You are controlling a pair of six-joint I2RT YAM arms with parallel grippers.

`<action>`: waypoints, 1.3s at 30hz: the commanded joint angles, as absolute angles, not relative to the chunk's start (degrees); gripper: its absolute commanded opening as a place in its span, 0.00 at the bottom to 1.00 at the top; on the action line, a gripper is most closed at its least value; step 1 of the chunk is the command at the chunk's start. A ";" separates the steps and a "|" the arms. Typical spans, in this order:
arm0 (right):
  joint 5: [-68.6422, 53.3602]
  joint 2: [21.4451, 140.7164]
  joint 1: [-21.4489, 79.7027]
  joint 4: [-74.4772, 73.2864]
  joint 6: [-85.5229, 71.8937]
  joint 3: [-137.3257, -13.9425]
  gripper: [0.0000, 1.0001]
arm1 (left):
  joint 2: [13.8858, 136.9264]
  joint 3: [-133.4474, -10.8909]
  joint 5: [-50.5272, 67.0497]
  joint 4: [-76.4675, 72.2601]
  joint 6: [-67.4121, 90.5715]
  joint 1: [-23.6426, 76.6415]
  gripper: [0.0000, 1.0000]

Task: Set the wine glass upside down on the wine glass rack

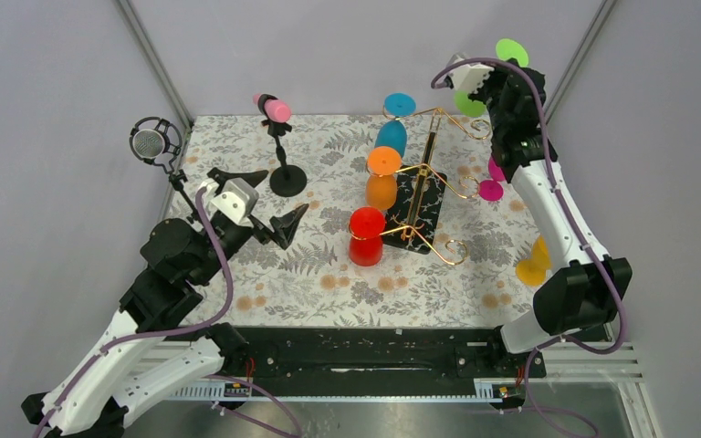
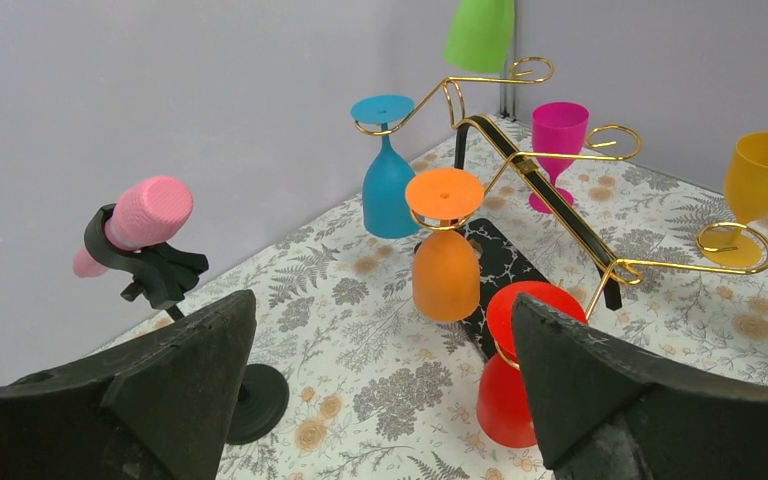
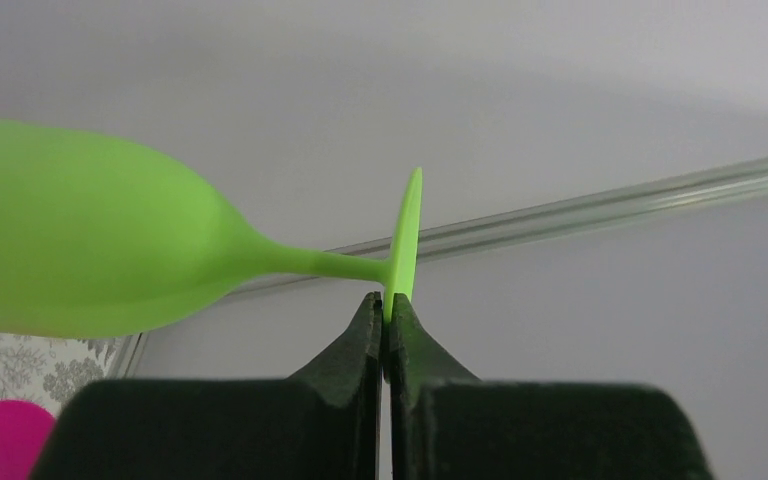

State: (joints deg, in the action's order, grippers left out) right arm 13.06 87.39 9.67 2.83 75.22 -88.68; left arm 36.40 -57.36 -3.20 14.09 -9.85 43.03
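The right gripper (image 3: 385, 312) is pressed together on the foot of the green wine glass (image 3: 90, 250), pinching the thin disc of its foot edge-on, so that in the wrist view the stem and bowl stretch away to the left. From above, this glass hangs in the air by the far right corner of the table, near the back end of the wine glass rack (image 1: 431, 151) but not touching it. The left gripper (image 1: 269, 203) hovers high over the patterned tablecloth (image 1: 329, 283) on the left, its fingers spread wide with nothing between them. The rack's gold wire arms branch from a slanted central post on a black speckled base. Three loops on its left side each carry a glass upside down, foot on top and bowl hanging below: a blue glass (image 2: 390, 190) farthest back, an orange glass (image 2: 447, 270) in the middle and a red glass (image 2: 508, 390) nearest. To the right of the rack a magenta glass (image 2: 557, 135) and a yellow glass (image 2: 760, 180) stand upright on the cloth; their insides cannot be seen. At the left rear a pink microphone (image 1: 274, 108) stands on a black stand, with a grey microphone (image 1: 151, 143) at the table's left edge.
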 commanded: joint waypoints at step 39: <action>-8.35 75.89 9.40 -6.94 88.23 -70.29 0.00 | 37.34 -56.18 1.52 14.75 -14.76 43.17 0.99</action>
State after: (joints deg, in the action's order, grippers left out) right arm -8.58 78.83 9.67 -10.11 89.12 -70.57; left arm 36.60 -56.47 -0.99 16.51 -13.82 43.00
